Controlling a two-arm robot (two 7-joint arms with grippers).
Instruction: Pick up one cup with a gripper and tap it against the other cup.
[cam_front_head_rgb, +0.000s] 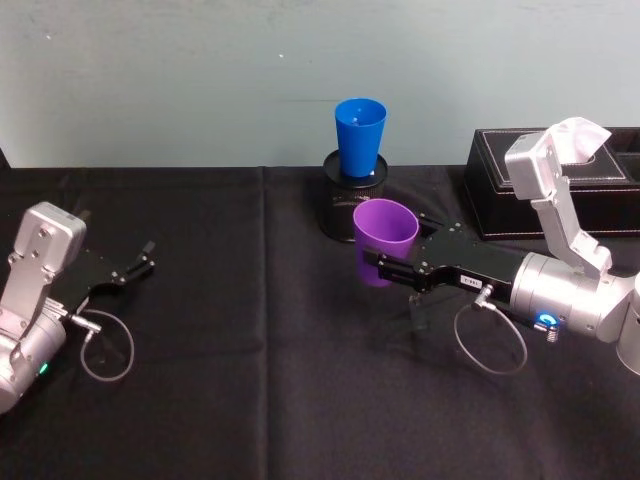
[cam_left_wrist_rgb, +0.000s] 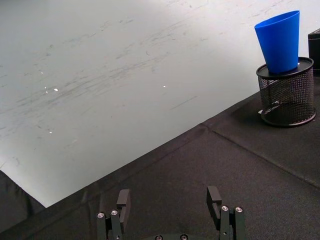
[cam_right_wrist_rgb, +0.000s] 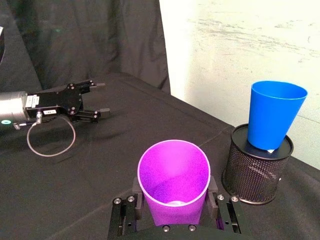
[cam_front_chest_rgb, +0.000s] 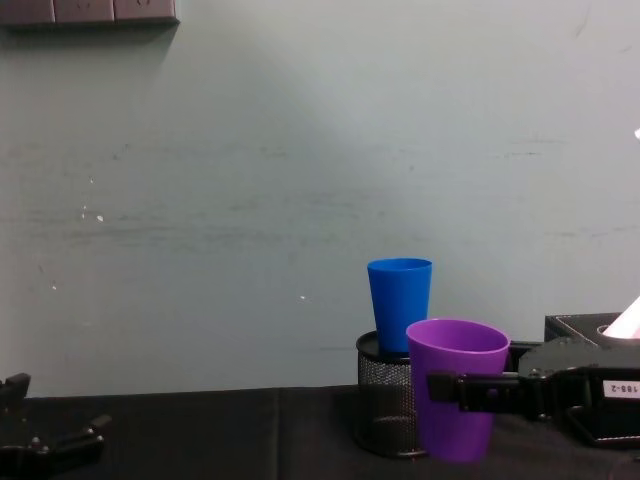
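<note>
The right tool (cam_front_head_rgb: 385, 260) grips the purple cup (cam_front_head_rgb: 385, 235) around its middle, keeping it upright with its wide rim free for the tap. The cup is smooth, tapered plastic. It sits just before the mesh holder (cam_front_head_rgb: 350, 205) that props up the blue cup (cam_front_head_rgb: 360, 135). The left tool (cam_front_head_rgb: 135, 265) waits open over the counter (cam_front_head_rgb: 250, 380), well apart.

A label (cam_front_chest_rgb: 619, 388) on the right gripper (cam_front_chest_rgb: 441, 388) reads "188-2"

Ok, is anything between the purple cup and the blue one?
Nothing loose. In the right wrist view, the purple cup in the right claw faces the blue cup across bare cloth and its mesh holder.
</note>
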